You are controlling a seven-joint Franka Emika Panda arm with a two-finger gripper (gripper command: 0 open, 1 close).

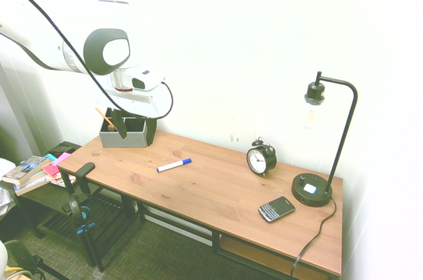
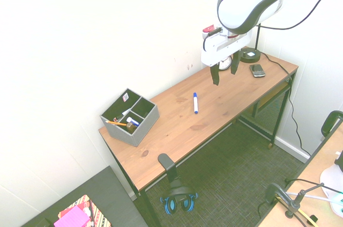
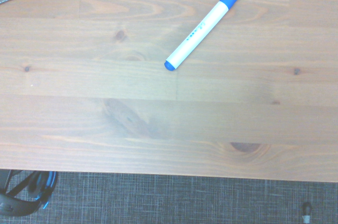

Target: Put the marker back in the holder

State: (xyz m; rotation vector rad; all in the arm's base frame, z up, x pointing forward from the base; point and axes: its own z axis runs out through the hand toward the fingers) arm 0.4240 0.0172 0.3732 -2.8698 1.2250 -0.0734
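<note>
Marker (image 1: 174, 166) flat on the wooden desk (image 1: 198, 191), left of the middle as seen in the first exterior view, between the grey holder (image 1: 132, 140) at the left and the alarm clock (image 1: 262, 159) at the right. Lies alone, with the blue cap (image 1: 187, 161) pointing right and slightly to the far side, well apart from both neighbours. Gripper (image 2: 225, 78) high over the desk, jaws spread wide, with nothing between them. Remains to be done, by the look of it: line up over the pen, pick up, carry left, drop in. Should handle as a light, stiff thing, hard to crush, but likely slick on the smooth white barrel (image 3: 198, 35) and ready to roll if nudged from one side. Best taken at the middle of the barrel, square across its length, near the balance point; better not by the cap alone, for fear of pulling it loose. Calls for a low, level approach, close to the wood without pressing into it, then a firm but modest squeeze. At the holder, probably wants tilting upright before release, to fit a compartment and stay clear of the dividers and the orange pencil (image 1: 104, 116) leaning out at the left. Risks a swing around the grip if pinched off-centre.
</note>
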